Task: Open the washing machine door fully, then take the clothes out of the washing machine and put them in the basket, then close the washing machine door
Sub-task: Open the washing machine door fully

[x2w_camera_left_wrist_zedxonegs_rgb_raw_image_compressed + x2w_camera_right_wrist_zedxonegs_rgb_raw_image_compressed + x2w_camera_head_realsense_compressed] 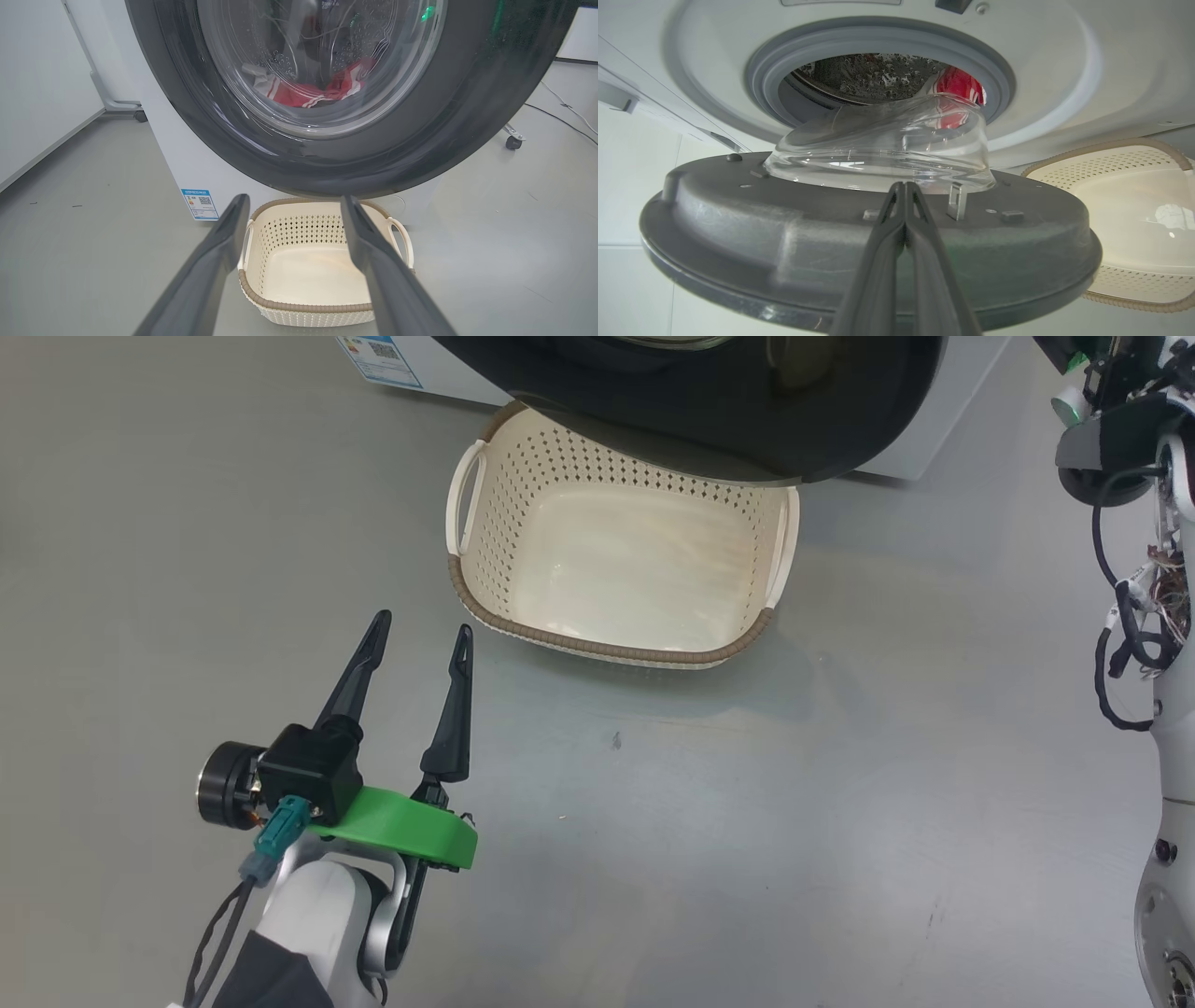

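One basket (523, 504), one washing machine (184, 161)

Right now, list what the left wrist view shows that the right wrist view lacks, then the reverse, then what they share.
Left wrist, not right wrist: the washing machine door from its glossy black outer face, a blue label sticker, and the left gripper, open.
Right wrist, not left wrist: the door's inner rim with its bulging glass bowl, the grey rubber gasket, the steel drum, and the right gripper, shut.
Shared: the red clothes in the drum, the cream basket, and the white washing machine.
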Tool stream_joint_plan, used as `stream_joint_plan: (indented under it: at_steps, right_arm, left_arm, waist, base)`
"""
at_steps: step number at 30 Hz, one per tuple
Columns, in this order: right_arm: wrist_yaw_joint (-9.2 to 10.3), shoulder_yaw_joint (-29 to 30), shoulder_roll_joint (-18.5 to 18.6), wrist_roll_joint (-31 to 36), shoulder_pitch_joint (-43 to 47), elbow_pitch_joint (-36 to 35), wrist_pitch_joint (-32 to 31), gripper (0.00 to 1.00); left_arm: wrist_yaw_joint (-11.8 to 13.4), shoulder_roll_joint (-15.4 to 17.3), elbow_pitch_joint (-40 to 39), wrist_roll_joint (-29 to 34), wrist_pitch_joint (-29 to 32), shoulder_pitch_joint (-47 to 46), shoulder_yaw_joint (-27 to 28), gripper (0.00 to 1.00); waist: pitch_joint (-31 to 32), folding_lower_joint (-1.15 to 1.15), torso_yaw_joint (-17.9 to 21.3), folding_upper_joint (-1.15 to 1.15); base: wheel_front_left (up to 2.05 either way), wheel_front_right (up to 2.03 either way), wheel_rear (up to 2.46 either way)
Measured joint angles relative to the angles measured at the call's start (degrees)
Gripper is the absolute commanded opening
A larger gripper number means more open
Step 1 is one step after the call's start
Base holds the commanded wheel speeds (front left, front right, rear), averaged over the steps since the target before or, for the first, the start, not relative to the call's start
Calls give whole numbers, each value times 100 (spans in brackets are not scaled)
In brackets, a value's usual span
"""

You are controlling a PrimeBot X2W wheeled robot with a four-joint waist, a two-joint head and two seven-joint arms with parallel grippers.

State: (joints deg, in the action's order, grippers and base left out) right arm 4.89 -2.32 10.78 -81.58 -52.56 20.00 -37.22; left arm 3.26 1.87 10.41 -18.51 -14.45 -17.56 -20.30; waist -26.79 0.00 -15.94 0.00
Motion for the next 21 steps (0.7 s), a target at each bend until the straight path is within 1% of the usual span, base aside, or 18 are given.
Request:
stream_joint_plan:
  at_steps: [3, 12, 20, 21]
  right_arm:
    - [38, 13, -20, -115, -139, -4, -152, 0]
    - [178, -86, 67, -114, -221, 135, -570, 0]
    - [193, -125, 70, -167, -290, 298, -803, 0]
    - [233, -137, 58, -188, -315, 315, -840, 0]
  left_arm:
    - [4, 0, 0, -14, 0, -1, -1, 100]
    - [48, -1, 10, -14, 0, -4, -5, 100]
    - [51, -1, 13, -13, 0, -7, -16, 100]
    - [51, -1, 14, -13, 0, -7, -21, 100]
  waist:
    - [1, 0, -14, 0]
    - [3, 0, -27, 0]
    - [-8, 0, -22, 0]
    - [-12, 0, -21, 0]
  base:
    - [0, 0, 0]
    - [0, 0, 0]
    - [0, 0, 0]
    - [0, 0, 0]
